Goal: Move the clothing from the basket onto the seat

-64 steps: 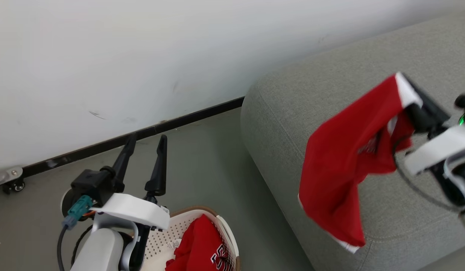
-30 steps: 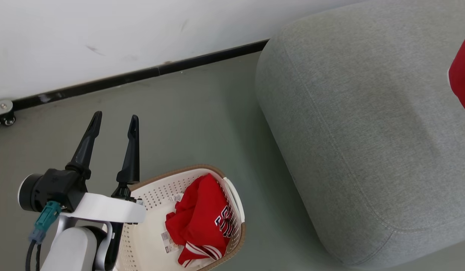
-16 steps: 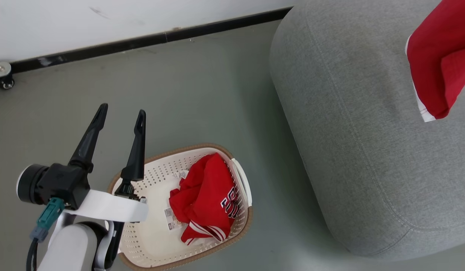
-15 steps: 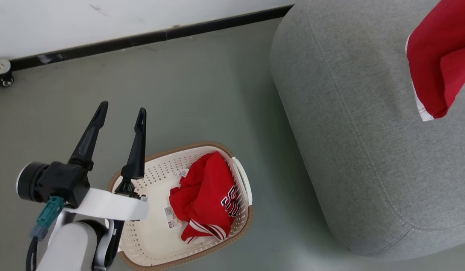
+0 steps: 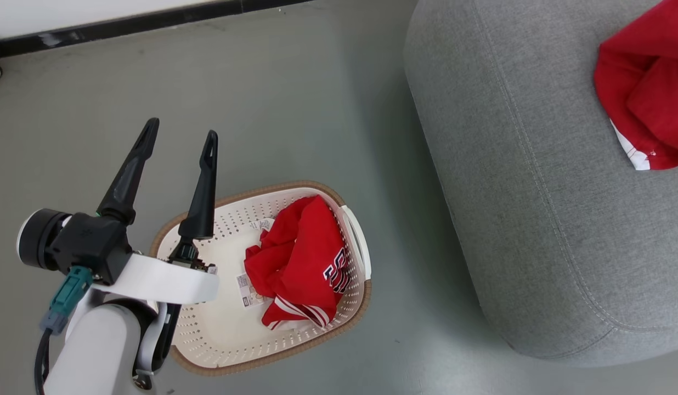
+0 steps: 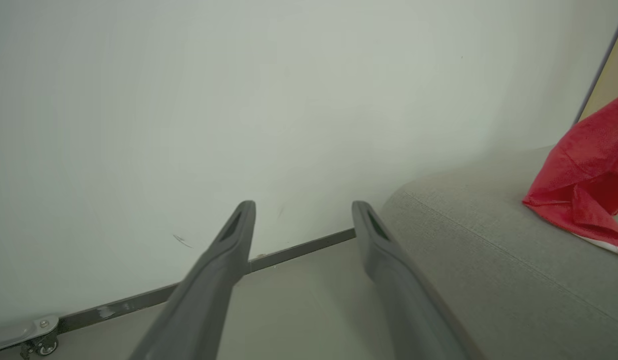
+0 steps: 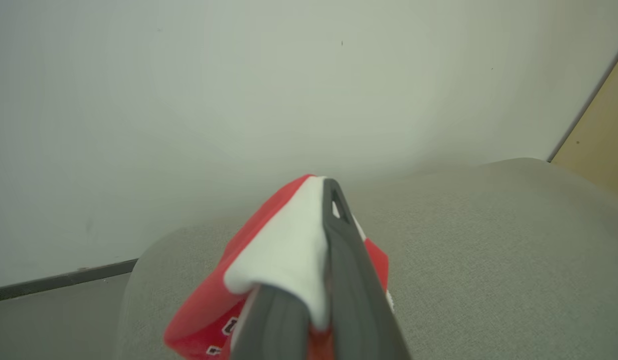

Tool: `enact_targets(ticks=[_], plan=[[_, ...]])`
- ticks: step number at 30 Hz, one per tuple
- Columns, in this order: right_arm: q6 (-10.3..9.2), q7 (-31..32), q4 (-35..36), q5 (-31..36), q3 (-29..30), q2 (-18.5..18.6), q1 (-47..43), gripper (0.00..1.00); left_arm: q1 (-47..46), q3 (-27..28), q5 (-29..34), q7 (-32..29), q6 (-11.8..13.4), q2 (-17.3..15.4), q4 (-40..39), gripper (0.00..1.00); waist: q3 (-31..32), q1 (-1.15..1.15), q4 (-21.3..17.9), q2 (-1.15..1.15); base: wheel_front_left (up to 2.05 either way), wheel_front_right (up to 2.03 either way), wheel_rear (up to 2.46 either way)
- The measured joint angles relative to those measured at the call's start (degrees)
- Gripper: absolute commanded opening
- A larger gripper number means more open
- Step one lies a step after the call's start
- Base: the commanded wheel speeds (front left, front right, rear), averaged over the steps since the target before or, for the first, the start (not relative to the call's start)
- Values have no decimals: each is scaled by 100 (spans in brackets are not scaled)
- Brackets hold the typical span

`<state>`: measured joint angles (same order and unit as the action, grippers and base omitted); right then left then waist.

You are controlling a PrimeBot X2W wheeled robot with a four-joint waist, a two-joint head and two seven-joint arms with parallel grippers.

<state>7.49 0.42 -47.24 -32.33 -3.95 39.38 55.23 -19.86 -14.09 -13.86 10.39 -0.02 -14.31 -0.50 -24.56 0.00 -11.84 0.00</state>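
claw right [image 7: 323,197] clamps jersey [image 7: 209,305] over seat [image 7: 489,260] | claw left [image 5: 180,131] wide, empty

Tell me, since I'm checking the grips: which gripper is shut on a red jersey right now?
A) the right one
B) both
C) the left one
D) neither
A: in the right wrist view the right gripper is closed on the white trim of a red jersey over the seat, while the left gripper stands open and empty.
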Motion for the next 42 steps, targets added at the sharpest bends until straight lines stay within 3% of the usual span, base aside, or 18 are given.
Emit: enact_targets(ticks=[25,34,37,42], plan=[[0,-850,-681,-266,-432,-882,-860,0,-194,46,51,-42,3,-13,19,100,-362,0,-159,0,0,0,0],[0,-1009,-695,-274,-613,-990,-1085,47,-194,45,42,57,10,42,158,100,-253,0,-179,0,0,0,0],[0,-1029,-694,-345,-616,-991,-1088,100,-194,40,31,82,15,77,209,100,-208,0,-182,0,0,0,0],[0,-1136,-687,-410,-619,-946,-1280,100,-194,40,-9,176,29,180,280,100,-123,0,-180,0,0,0,0]])
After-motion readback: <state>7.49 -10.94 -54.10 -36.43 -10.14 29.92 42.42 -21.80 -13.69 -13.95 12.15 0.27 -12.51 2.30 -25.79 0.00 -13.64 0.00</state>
